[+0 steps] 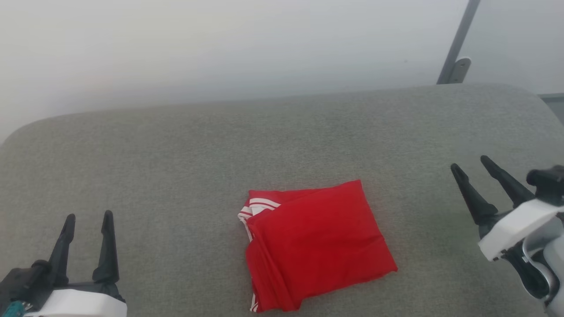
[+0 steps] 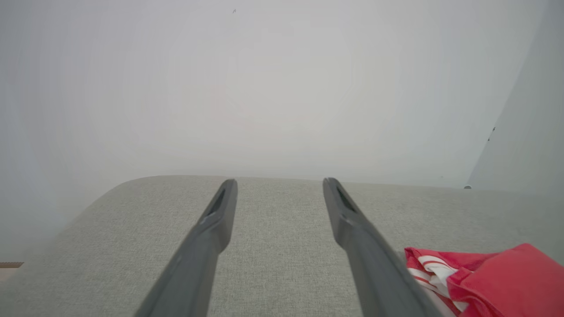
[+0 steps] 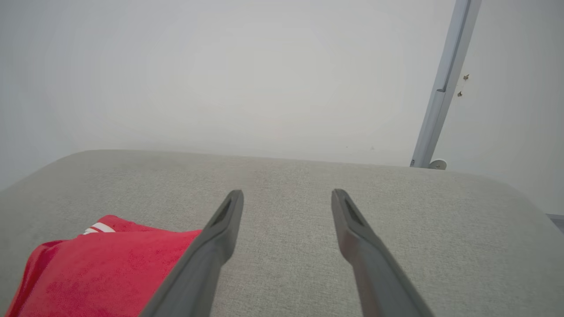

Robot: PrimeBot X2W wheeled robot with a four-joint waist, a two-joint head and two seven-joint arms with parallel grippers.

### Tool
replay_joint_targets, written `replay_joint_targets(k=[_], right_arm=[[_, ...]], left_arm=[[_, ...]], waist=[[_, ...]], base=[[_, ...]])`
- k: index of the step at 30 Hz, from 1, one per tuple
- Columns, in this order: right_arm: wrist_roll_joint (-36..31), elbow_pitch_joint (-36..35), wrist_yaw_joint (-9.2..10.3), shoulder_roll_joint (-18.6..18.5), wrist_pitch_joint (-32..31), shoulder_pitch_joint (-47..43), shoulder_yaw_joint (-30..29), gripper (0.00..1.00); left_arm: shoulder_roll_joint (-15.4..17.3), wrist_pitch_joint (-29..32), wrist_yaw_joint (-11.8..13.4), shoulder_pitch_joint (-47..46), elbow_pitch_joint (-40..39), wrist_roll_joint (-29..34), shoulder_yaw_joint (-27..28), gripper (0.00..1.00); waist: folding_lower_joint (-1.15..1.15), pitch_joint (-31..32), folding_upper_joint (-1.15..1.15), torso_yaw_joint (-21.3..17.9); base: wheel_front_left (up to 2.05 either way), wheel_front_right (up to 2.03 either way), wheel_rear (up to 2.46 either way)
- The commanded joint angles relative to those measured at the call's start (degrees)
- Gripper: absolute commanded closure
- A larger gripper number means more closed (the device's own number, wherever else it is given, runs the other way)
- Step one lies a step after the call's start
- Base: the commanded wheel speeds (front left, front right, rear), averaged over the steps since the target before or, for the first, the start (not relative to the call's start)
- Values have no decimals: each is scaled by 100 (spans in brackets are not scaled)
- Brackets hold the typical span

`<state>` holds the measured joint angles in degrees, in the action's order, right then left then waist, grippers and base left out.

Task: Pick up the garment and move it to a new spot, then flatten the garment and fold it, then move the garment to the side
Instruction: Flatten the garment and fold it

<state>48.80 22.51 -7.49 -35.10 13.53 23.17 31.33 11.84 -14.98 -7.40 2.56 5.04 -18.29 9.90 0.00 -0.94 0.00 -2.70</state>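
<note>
Garment place: the garment (image 1: 315,246) lies on the tabletop (image 1: 176,154), in the near middle of the head view, between the two grippers and touching neither.
Garment heading: it is folded into a nearly square pad, so I cannot tell a long axis. It is turned slightly, with its near edge rising toward the robot's right. The striped trim and the stacked fold edges face the robot's left.
Garment material: soft red cloth with a smooth top and a few shallow creases. Red-and-white stripes peek out at the far left corner and the near left corner.
Tabletop: covered in grey woven cloth with a fine grain, flat, with rounded far corners.
Left gripper (image 1: 89,215): dark, tapered fingers spread wide with nothing between them, well apart from the garment, tips pointing away from the robot.
Right gripper (image 1: 469,162): fingers spread wide and empty, tips leaning toward the robot's left, to the right of the garment and apart from it.
Behind: a plain pale wall (image 1: 220,44) and a slanted grey pole (image 1: 458,39) at the far right.
</note>
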Motion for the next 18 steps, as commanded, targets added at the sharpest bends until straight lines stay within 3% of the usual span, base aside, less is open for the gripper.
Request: replay_joint_targets(k=[1,12,18], right_arm=[[-192,19,1,58,102,-148,-160,0],[-996,-256,1,572,169,-1015,-1272,0],[-1211,-451,1,729,170,-1258,-1576,0]], left_arm=[[16,-25,-9,79,-37,10,40,0],[-45,-25,-9,259,-124,33,215,0],[-62,-25,-9,295,-131,39,248,0]], waist=[[0,22,0,-73],[0,37,0,-242],[0,45,0,-249]], base=[[0,0,0],[0,0,0],[0,0,0]])
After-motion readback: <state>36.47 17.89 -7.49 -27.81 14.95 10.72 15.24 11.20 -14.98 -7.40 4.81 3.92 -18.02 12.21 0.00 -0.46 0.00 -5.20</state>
